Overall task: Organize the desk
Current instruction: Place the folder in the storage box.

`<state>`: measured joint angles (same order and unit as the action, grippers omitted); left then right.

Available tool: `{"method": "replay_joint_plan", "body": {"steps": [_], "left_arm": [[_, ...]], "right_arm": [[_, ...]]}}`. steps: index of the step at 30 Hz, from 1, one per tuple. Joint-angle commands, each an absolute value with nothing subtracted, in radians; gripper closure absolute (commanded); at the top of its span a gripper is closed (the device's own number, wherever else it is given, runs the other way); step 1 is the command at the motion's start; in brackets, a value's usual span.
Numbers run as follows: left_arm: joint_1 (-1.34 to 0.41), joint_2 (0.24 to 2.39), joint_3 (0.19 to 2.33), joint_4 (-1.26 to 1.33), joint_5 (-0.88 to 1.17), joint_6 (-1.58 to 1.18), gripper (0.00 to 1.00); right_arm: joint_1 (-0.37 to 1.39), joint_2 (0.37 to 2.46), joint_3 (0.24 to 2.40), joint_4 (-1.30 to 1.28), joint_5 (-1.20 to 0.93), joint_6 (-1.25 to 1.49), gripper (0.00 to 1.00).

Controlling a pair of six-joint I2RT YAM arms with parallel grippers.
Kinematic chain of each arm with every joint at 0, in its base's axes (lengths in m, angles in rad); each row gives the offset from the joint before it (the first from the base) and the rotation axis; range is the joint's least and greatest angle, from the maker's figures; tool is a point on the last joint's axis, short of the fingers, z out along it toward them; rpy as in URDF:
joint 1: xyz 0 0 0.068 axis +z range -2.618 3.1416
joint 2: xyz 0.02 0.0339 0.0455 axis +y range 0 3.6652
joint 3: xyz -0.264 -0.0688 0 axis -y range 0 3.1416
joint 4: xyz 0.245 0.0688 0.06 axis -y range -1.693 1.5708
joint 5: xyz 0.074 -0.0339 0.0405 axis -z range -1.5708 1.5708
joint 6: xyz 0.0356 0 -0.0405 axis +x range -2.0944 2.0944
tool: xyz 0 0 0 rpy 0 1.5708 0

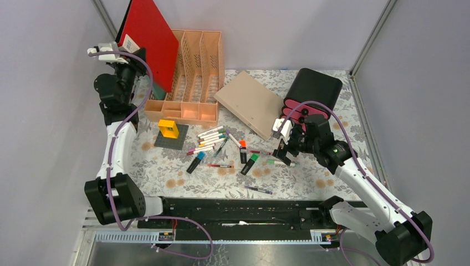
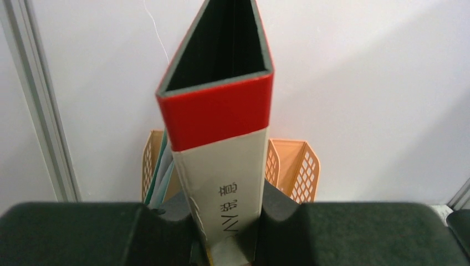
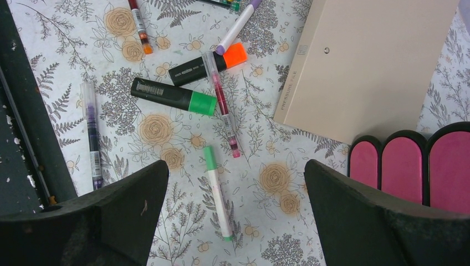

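The desk (image 1: pixel 310 177) is a flower-printed cloth top strewn with pens. My left gripper (image 1: pixel 128 55) is raised at the back left and shut on the spine of a red binder (image 1: pixel 149 39). In the left wrist view the binder (image 2: pixel 221 111) stands upright between the fingers of that gripper (image 2: pixel 226 221), just above the peach file rack (image 2: pixel 294 166). My right gripper (image 1: pixel 284 152) hangs open over the desk. A white pen with a green cap (image 3: pixel 217 191) lies between the jaws of the right gripper (image 3: pixel 235 194), untouched.
The file rack (image 1: pixel 194 61) stands at the back. A beige folder (image 1: pixel 249 102) lies beside the black-and-pink drawer box (image 1: pixel 313 91). Several markers (image 1: pixel 213 138) and highlighters (image 3: pixel 174 97) lie mid-desk. A yellow block on a grey plate (image 1: pixel 169 128) sits left. A black rail (image 1: pixel 233 210) lines the near edge.
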<state>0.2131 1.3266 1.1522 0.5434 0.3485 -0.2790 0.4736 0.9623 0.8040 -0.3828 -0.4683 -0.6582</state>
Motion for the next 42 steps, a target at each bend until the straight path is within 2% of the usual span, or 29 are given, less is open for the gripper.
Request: {"method": "replay_joint_plan", "body": {"steps": [1, 24, 42], "left_arm": [[0.225, 1.271, 1.196, 0.705, 0.346, -0.306, 1.0], [0.23, 1.505, 1.253, 0.698, 0.416, -0.272, 1.0], [0.227, 1.72, 1.33, 0.828, 0.48, -0.264, 1.0]], "right_arm": [[0.469, 0.962, 0.803, -0.353, -0.463, -0.672, 0.0], [0.469, 0.976, 0.802, -0.353, -0.46, -0.675, 0.0], [0.468, 0.988, 0.798, -0.353, -0.453, -0.681, 0.0]]}}
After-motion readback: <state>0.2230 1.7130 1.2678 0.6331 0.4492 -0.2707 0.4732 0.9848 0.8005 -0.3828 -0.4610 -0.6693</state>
